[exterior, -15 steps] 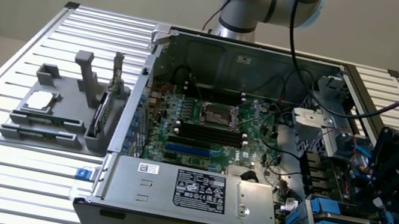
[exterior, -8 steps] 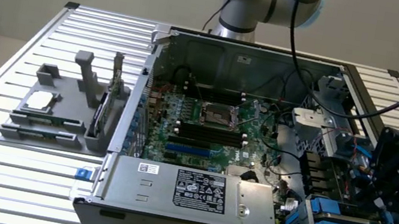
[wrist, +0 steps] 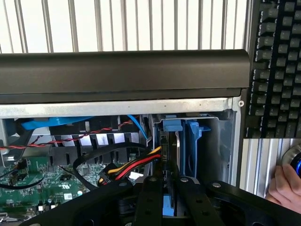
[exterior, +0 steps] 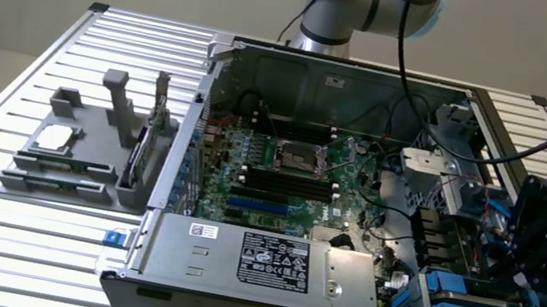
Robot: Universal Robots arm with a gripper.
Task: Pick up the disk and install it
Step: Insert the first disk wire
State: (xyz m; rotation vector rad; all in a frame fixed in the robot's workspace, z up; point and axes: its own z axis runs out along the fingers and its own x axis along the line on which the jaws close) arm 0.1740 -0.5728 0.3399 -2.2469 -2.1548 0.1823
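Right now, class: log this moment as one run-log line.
pincer: closed on disk | disk: on edge in blue drive bay | case: open | hand: beside keyboard

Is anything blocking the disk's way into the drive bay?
Nothing visible does. The claw holds the disk edge-on at the drive bay; yellow, red and black cables lie right beside it, not across its slot.

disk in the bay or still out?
In: the disk stands on edge inside the drive bay, with the gripper at its near end.

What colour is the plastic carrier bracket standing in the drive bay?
Blue. The carrier bracket shows best in the wrist view, upright in the drive bay.
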